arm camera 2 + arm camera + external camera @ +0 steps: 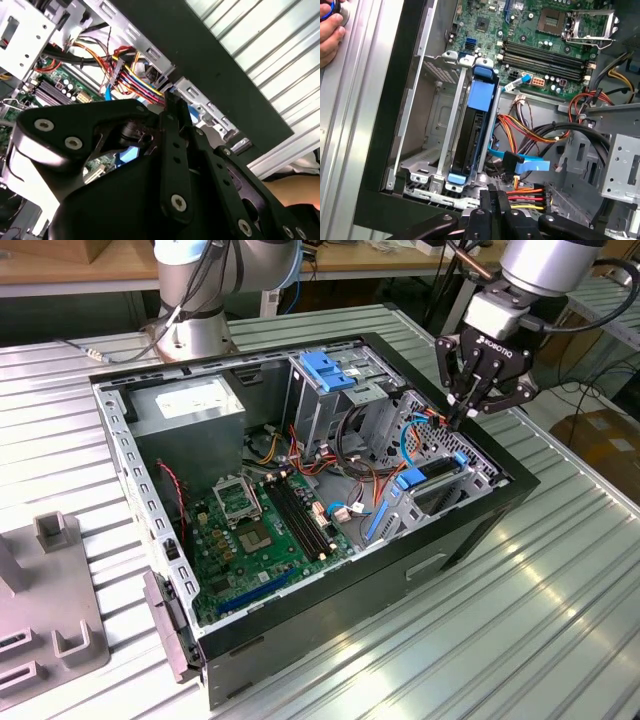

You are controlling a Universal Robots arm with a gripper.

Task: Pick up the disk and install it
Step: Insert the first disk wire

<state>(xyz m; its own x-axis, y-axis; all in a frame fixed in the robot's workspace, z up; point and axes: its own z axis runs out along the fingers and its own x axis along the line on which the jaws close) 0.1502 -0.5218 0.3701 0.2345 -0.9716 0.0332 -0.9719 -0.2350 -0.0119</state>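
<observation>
The disk (470, 142) stands on edge in the drive bay at the case's front corner, dark-bodied, with bright blue carrier rails and a blue tab at its end. In the exterior view the disk (437, 472) lies low in that bay on the exterior view's right. My gripper (462, 418) hovers just above the bay, a little behind the disk. Its fingers are nearly closed, with a power cable held between them. In both wrist views the fingers (492, 200) point toward coloured power cables (135, 80) beside the bay.
The open computer case (480, 530) lies on a ribbed metal table. Inside are a green motherboard (265, 525), a power supply (190, 405) and a tall metal cage with a blue latch (325, 370). A hand (330, 30) rests outside the case. A grey fixture (45, 610) sits at the exterior view's left.
</observation>
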